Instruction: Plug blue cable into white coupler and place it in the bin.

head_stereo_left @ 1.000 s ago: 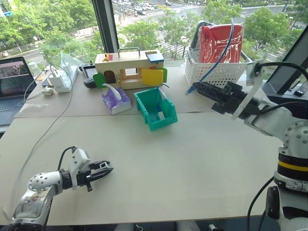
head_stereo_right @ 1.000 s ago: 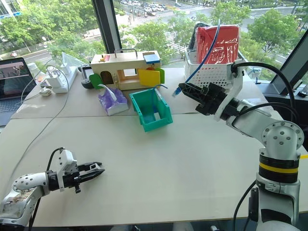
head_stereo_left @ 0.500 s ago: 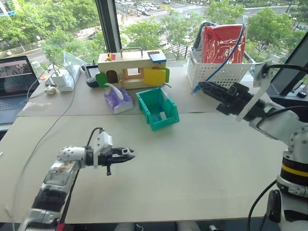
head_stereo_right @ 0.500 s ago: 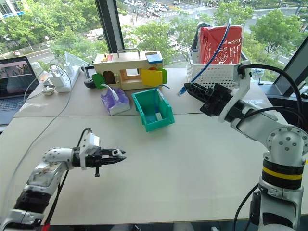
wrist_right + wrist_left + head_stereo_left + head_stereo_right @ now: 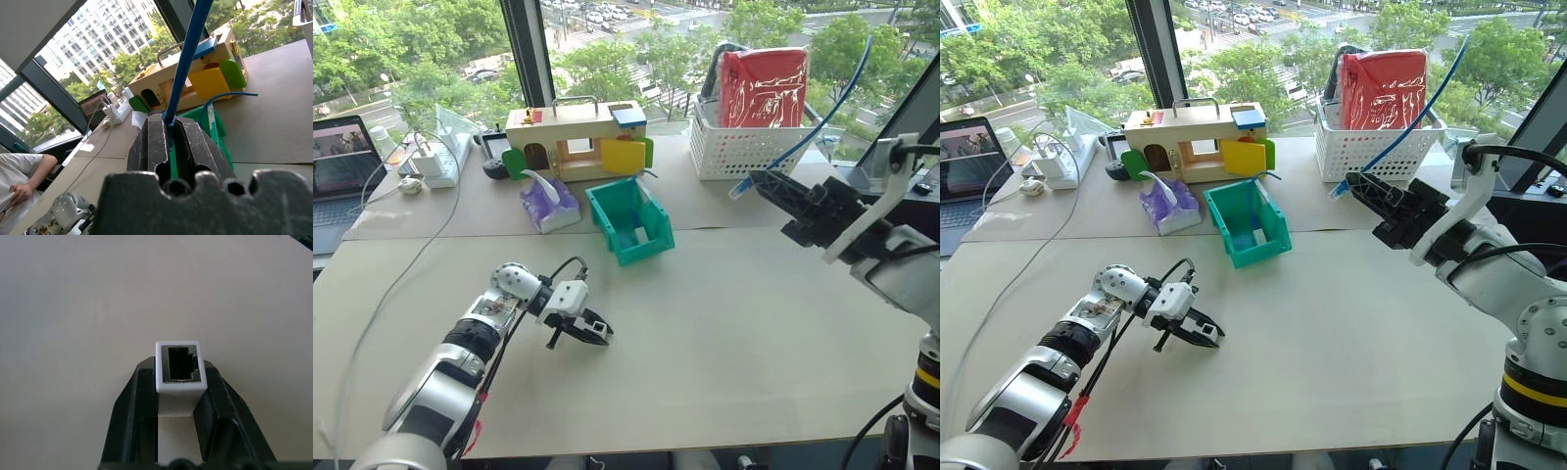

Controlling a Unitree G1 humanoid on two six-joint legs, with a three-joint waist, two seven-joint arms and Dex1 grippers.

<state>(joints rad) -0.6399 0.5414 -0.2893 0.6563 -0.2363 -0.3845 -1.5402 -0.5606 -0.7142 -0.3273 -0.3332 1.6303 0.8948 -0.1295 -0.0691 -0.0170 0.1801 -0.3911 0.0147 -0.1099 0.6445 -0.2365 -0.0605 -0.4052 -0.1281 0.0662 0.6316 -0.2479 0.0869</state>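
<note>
1. The left gripper (image 5: 597, 336) sits low in the middle of the left eye view, just over the table. Its two black fingers (image 5: 132, 416) are squeezed on the tiny white boxy plastic coupler (image 5: 179, 365). The coupler's dark hole faces up, back toward the wrist camera, I think so that a plug can go in.
2. The right gripper (image 5: 766, 183) is up at the right side of the left eye view. Its black fingers (image 5: 151, 147) are shut tight on the thin bright-blue cable (image 5: 822, 116).
3. The cable's small clear plug (image 5: 736, 186) pokes out just past the fingertips. It points toward the left side of the picture, and I think that is so it can meet the coupler. The rest of the cable swings up to the upper right corner.
4. The plug and the coupler are well apart, so the plugging in is not done yet.
5. The small teal-green plastic bin (image 5: 628, 219) waits near the middle of the picture, between the two grippers and farther back. Its open top makes it easy to drop things in.
6. The pale flat table (image 5: 724, 323) holds everything up.
7. Count: two grippers, two blue cables, one white coupler, one bin.
</note>
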